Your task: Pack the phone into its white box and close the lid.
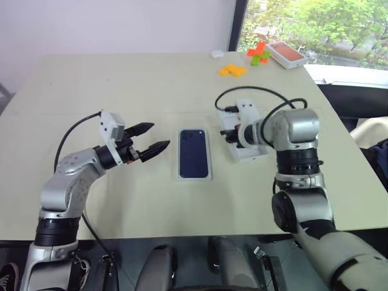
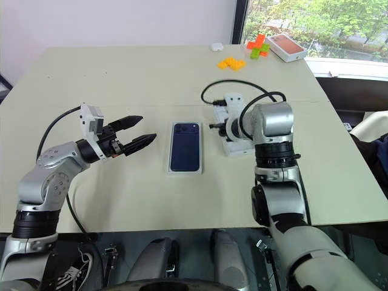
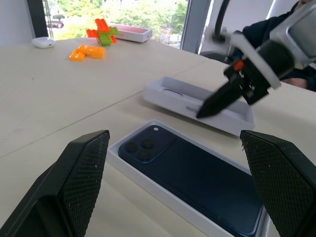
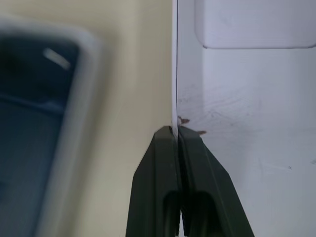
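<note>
Fingers of the left gripper (image 1: 151, 137) are standing spread apart at centre left of the left eye view, pointing toward the phone (image 1: 194, 153), which is lying camera side up inside the white box (image 1: 180, 165) at mid-frame on the table (image 1: 121, 85). Just right of the box, the right gripper (image 1: 227, 134) is reaching over the left wall of the lid (image 1: 250, 153), which is lying open side up. At the upper right, orange blocks (image 1: 233, 70), a red and green block cluster (image 1: 259, 53), an orange-topped box (image 1: 285, 54) and a small white case (image 1: 217, 53) are sitting well apart from the phone.

Left wrist view: the two spread fingers (image 3: 74, 192) are framing the phone in its box; beyond it, the right gripper's black fingers (image 3: 219, 98) are meeting at the lid's (image 3: 173, 98) wall.

Right wrist view: the right gripper's fingers (image 4: 158, 192) are pressed together, pinching the thin white wall of the lid (image 4: 247, 123); the phone (image 4: 29, 128) is showing blurred at the left edge of the frame.
</note>
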